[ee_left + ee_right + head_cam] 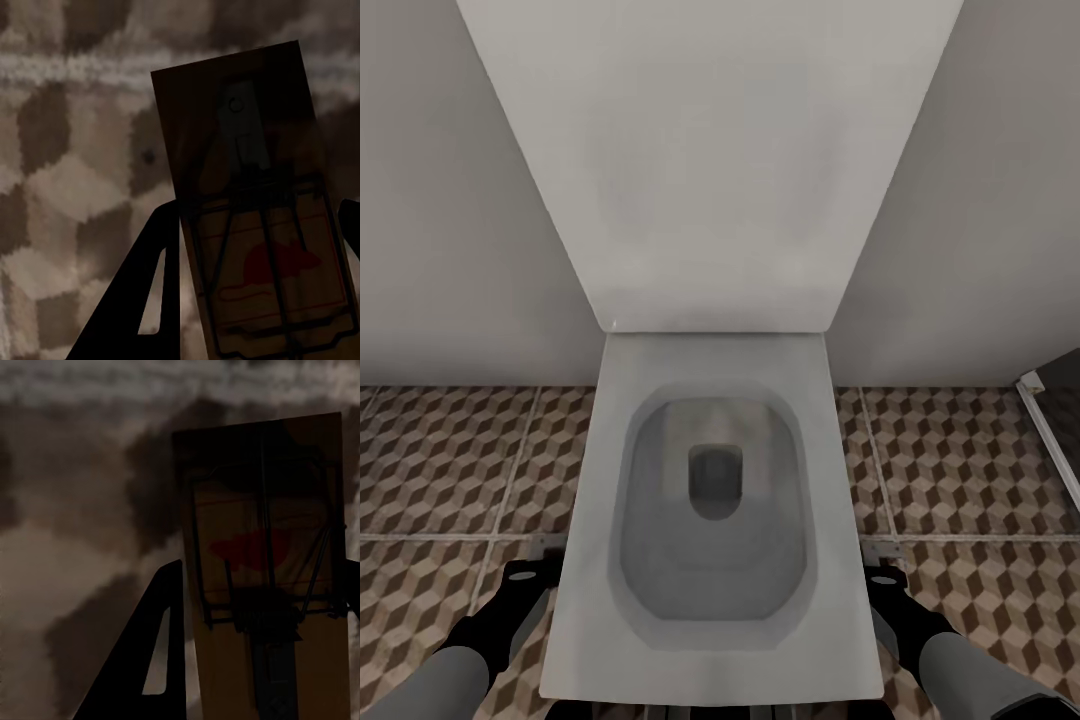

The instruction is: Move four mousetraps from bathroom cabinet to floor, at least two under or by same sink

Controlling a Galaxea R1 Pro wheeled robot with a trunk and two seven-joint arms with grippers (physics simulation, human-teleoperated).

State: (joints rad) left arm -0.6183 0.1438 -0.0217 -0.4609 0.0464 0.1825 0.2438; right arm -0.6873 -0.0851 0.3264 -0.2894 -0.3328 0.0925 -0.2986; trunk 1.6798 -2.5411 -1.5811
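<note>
Mousetraps (255,225) (262,577): 1 gripped in each claw (259,247) (262,607).

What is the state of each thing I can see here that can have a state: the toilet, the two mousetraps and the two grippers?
White rectangular toilet: lid raised against the wall, bowl open.
Brown wooden mousetrap with red mouse print: held between the left gripper's jaws, above the cube-patterned tile floor.
Second brown wooden mousetrap: held between the right gripper's jaws.
Left gripper: shut on its mousetrap, low beside the toilet.
Right gripper: shut on its mousetrap, low on the other side.
</note>
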